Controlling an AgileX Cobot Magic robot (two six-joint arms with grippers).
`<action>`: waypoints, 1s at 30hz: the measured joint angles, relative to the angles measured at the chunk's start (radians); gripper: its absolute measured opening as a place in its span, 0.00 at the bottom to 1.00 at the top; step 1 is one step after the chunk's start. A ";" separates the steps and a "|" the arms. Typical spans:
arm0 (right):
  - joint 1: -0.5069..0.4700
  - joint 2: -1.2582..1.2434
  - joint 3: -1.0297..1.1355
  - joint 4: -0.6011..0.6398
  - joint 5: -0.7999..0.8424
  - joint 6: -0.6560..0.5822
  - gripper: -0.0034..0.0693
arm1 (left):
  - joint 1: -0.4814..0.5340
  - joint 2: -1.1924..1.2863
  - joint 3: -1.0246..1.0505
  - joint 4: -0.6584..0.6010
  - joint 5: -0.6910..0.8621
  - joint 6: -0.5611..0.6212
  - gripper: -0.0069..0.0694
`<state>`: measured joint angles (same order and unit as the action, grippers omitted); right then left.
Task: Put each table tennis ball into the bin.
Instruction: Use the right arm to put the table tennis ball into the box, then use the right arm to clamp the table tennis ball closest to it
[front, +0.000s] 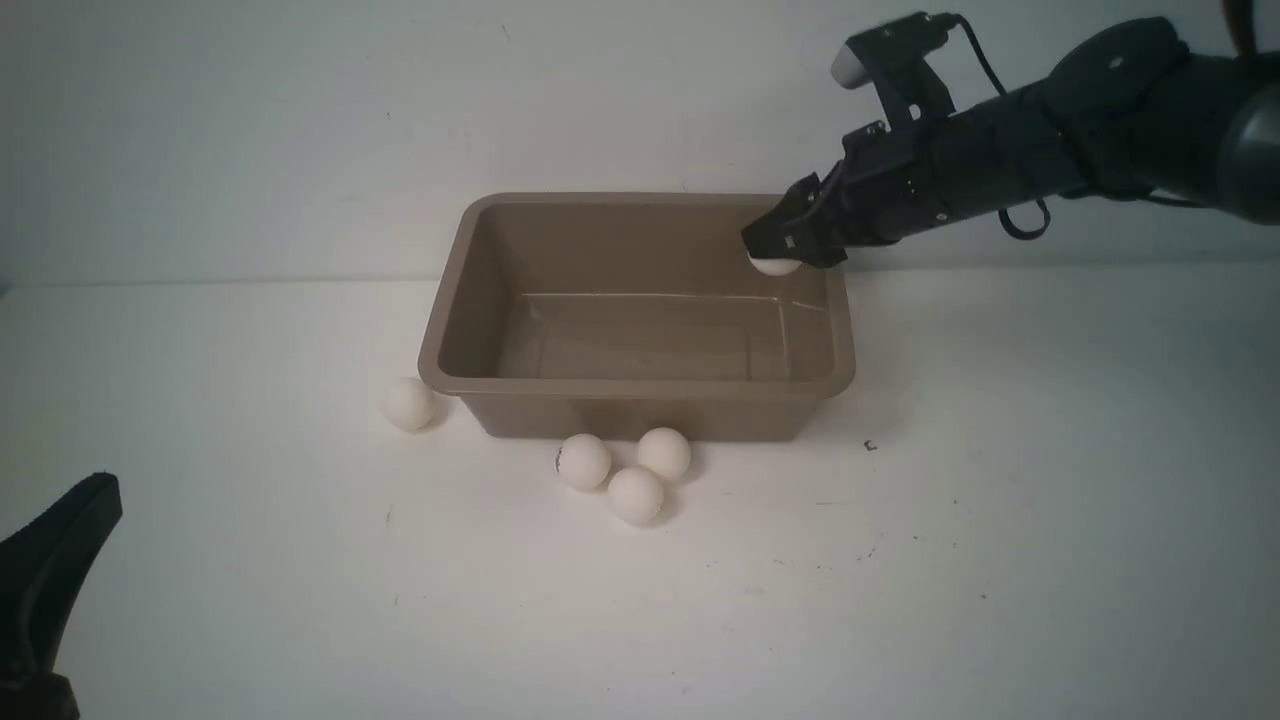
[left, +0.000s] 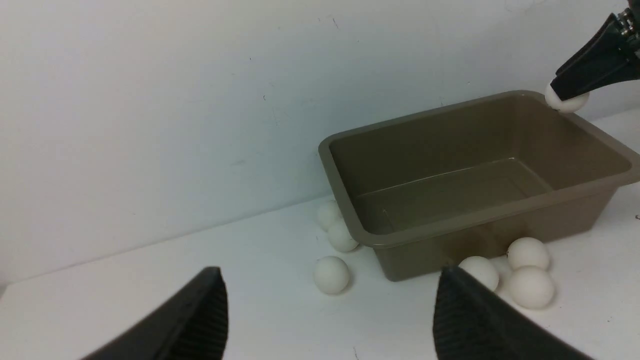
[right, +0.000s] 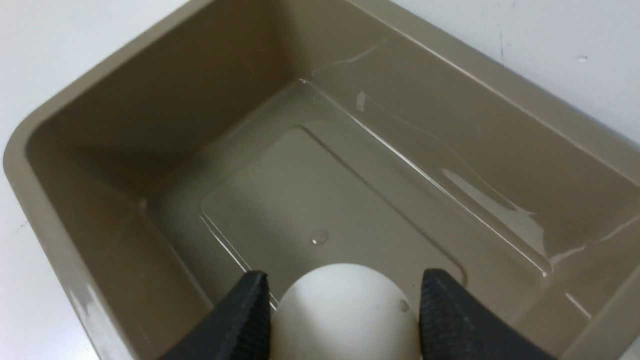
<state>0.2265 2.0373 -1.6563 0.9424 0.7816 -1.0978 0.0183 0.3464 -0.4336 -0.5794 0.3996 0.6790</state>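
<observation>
Over the far right corner of the taupe grey-brown rectangular plastic bin (front: 640, 385), the right gripper (front: 775, 255) is clamped on one small matte white table tennis ball (front: 776, 266). Right wrist view shows both ribbed black fingers (right: 240, 320) pressed on its sides, with bare bin floor below.

The ball hangs at about rim level. Front view puts it just inside the rim line. Left wrist view puts it right at the corner edge, so can't tell for sure that it clears.

Step in hand, my read: release into the bin. To do it well, carry the ball a bit further toward the bin's middle and lower it before parting the jaws. A light ball let go at the rim or from height could bounce off the hard floor and out. Open smoothly, no flick.

Six others lie on the white tabletop (front: 1000, 560):
- cluster of three balls (front: 636, 494) just in front of the near wall
- lone ball (front: 410, 404) by the front left corner
- two more balls (left: 342, 236) beside the left wall, seen only from the left wrist

The left gripper (left: 329, 300) has jaws wide apart, holds nothing, and sits high and well apart from the bin. Nothing is in the bin yet, so the task looks barely started.
</observation>
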 joint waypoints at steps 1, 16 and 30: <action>0.000 0.000 0.000 -0.002 -0.001 -0.006 0.53 | 0.000 0.000 0.000 0.000 -0.001 0.000 0.74; -0.013 -0.008 0.000 -0.007 -0.086 -0.052 0.81 | 0.000 0.000 0.000 0.000 -0.010 0.000 0.74; -0.168 -0.077 0.000 -0.337 0.129 0.083 0.81 | 0.000 0.000 0.000 0.000 -0.011 0.001 0.74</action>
<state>0.0584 1.9607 -1.6563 0.6050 0.9102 -1.0149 0.0183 0.3464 -0.4336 -0.5794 0.3888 0.6801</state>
